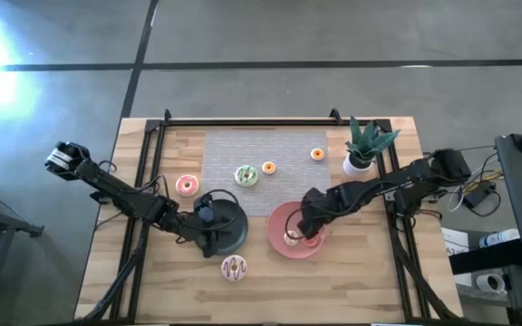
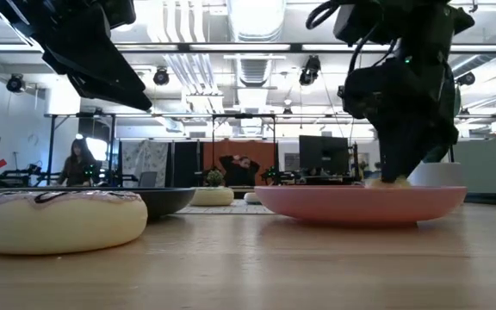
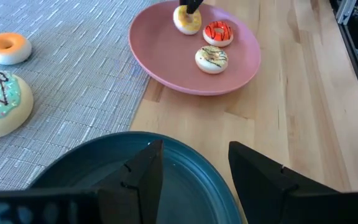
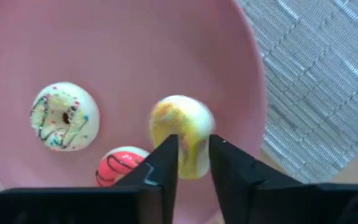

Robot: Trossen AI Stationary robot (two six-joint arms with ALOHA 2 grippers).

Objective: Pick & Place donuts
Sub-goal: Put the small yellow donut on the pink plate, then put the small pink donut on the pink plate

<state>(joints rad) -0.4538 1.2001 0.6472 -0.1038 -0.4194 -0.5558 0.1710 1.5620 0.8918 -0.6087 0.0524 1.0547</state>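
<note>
My right gripper (image 1: 304, 228) reaches down into the pink plate (image 1: 275, 237) and is shut on a small yellow donut (image 4: 180, 132). Beside it on that plate lie a small white drizzled donut (image 4: 64, 116) and a red one (image 4: 118, 165). My left gripper (image 3: 194, 169) hovers open over the black plate (image 1: 235, 237), touching nothing. A green donut (image 1: 246, 176), a pink one (image 1: 187, 186), two small orange ones (image 1: 268, 167) (image 1: 317, 154) and a white dark-drizzled one (image 1: 234, 267) lie flat on the table. My right gripper pinches the yellow donut across its ring (image 4: 191, 149), one finger (image 4: 165, 163) on each flat face. The fingers come from above, pointing down. The donut stands on edge between them; in the left wrist view its lower rim (image 3: 186, 25) seems to reach the plate's floor.
A grey woven mat (image 1: 243, 149) covers the table's far middle. A potted plant (image 1: 365, 145) stands at the far right, close to my right arm. A black frame runs along the table's far and side edges. Bare wood lies along the near edge.
</note>
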